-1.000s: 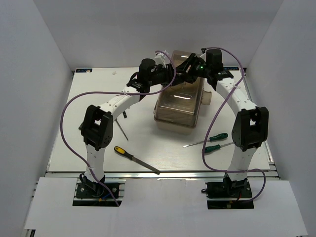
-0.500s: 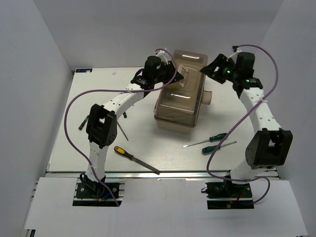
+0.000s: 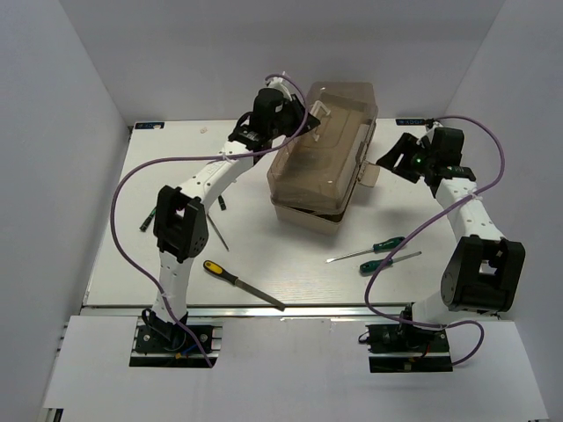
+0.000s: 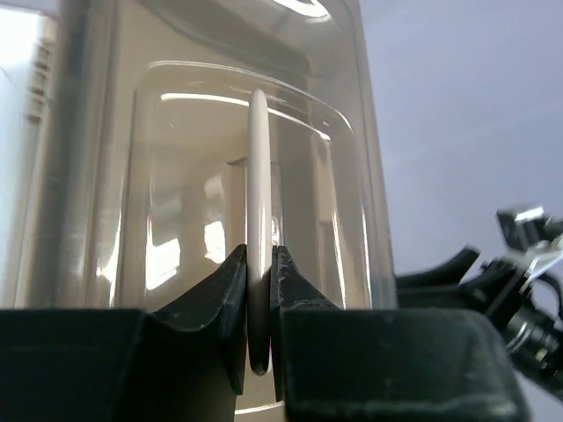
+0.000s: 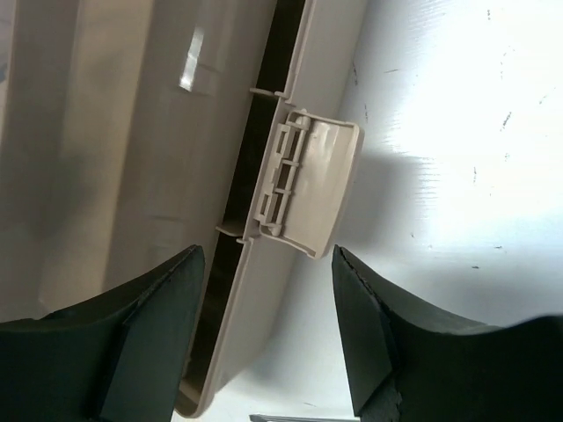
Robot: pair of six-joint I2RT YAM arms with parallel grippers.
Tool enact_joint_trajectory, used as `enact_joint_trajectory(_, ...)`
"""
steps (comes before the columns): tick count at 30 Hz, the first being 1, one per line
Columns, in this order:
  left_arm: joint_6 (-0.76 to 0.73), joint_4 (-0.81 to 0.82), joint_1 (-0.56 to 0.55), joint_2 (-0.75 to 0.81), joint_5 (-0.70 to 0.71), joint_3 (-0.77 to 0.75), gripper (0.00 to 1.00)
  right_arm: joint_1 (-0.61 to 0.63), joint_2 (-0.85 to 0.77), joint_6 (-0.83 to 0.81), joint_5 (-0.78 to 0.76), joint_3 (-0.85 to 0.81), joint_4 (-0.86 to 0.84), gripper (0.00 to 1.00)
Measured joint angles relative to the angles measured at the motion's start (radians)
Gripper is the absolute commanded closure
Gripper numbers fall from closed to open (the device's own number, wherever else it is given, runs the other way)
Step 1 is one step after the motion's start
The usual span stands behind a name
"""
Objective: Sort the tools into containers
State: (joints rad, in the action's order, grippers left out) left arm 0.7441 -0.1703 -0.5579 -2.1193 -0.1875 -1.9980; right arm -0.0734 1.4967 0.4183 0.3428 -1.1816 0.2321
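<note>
Nearest the arm bases lies the file [image 3: 242,283] with the yellow-and-black handle. It is on the table, well apart from your left claw [image 4: 258,290], back toward that arm's base. A green-handled screwdriver [image 3: 388,243] and a second green-handled screwdriver [image 3: 378,263] lie side by side on the table. They are near your right claw [image 5: 268,255], on the side toward its base.

Next comes the toolbox base [image 3: 303,218], sitting on the table between your two claws. Its smoky lid [image 3: 317,154] is tipped up, with a dark gap under it.

Your right claw is spread wide and holds nothing. The beige latch [image 5: 303,189] on the box's side is straight ahead of it, near its fingers.

Farthest out, your left claw is squeezed tight on the lid's thin white handle [image 4: 258,176]. The lid fills the view right behind it.
</note>
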Motion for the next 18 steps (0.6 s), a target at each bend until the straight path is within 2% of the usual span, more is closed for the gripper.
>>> enact_joint_trajectory(8,0.105,0.097,0.054,0.018,0.01,0.049,1.0,0.019,0.006,-0.019,0.013,0.016,0.007,0.36)
enact_joint_trajectory(18,0.211,0.188,0.081,0.027,-0.034,0.109,1.0,0.182,0.108,0.032,0.024,0.02,0.069,0.41)
